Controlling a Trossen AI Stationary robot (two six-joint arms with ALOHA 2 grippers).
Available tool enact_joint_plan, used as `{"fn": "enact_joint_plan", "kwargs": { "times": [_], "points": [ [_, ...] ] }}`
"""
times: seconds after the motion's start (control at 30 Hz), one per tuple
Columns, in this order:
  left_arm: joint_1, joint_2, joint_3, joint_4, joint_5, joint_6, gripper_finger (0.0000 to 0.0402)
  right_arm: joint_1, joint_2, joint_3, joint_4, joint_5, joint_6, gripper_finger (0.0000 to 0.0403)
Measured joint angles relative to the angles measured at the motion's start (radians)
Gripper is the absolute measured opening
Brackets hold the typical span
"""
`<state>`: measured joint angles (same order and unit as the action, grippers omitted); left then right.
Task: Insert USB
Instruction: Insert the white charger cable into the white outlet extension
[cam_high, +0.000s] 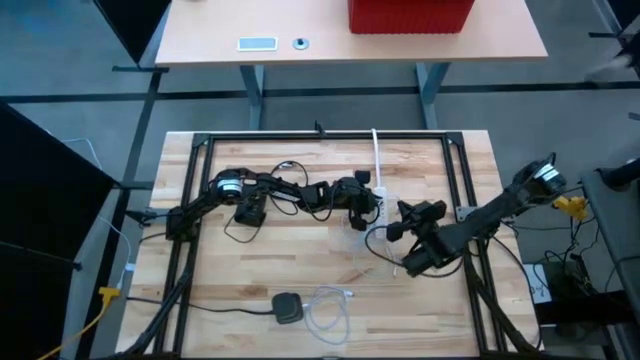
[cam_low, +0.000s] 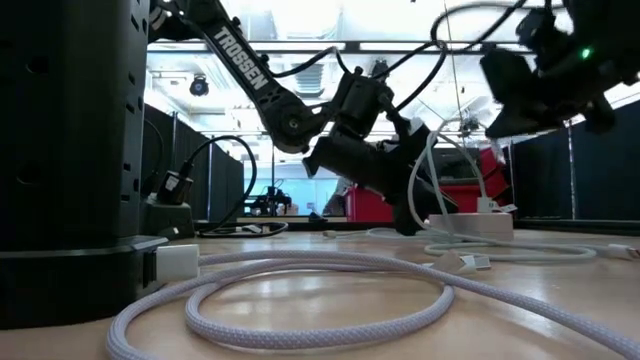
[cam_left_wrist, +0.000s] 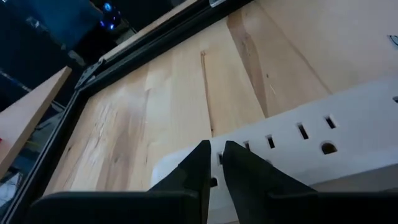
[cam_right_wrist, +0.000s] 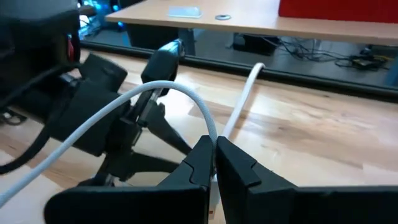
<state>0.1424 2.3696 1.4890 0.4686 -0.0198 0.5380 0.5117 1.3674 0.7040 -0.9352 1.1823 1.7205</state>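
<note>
Left gripper (cam_high: 362, 216) sits low over the white power strip (cam_high: 379, 203) near the table's middle. In its wrist view the two dark fingers (cam_left_wrist: 196, 165) stand almost together, a thin slit between them, tips right over the strip's end (cam_left_wrist: 292, 146); whether a USB plug is pinched in that slit cannot be made out, since the fingers hide it. The strip's far end is cut off by the frame edge. Right gripper (cam_high: 392, 232) is beside the strip on its right; its fingers (cam_right_wrist: 202, 163) are pressed together on the white cable (cam_right_wrist: 186, 102), which arches out of the grip toward the left arm. The cable's end at the fingertips is hidden behind them, so the connector itself is not visible. In the low view the left arm (cam_low: 290, 110) carries the word "TROSSEN" in white letters, the only legible writing; the right arm's gripper is mostly cropped at the top right, with a small green light on its wrist. A looped braided cable (cam_low: 300, 290) fills the foreground there. Near the table's front edge lie a black puck-shaped charger (cam_high: 288, 307) and a coiled white cable (cam_high: 328, 308). Behind the work table: a desk (cam_high: 200, 45) with a red box (cam_high: 410, 14), cut off at the top.
</note>
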Motion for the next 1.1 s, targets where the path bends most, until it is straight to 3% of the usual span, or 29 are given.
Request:
{"fn": "enact_joint_plan", "kwargs": {
  "times": [0.17,0.77,1.0,1.1],
  "points": [
    [0.001,-0.039,-0.006,-0.032,-0.042,0.004,0.0041,0.000,-0.047,0.000,0.001,0.022,-0.082,0.0000],
    [0.030,-0.061,-0.003,-0.068,-0.075,0.035,0.0041,0.001,0.022,-0.003,0.010,0.005,-0.045,0.0000],
    [0.031,-0.096,-0.001,-0.067,-0.252,0.158,0.0041,0.001,0.022,-0.003,0.018,0.004,-0.045,0.0000],
    [0.032,-0.128,0.001,-0.090,-0.275,0.167,0.0041,0.001,0.022,-0.003,0.029,0.004,-0.056,0.0000]
  ]
}}
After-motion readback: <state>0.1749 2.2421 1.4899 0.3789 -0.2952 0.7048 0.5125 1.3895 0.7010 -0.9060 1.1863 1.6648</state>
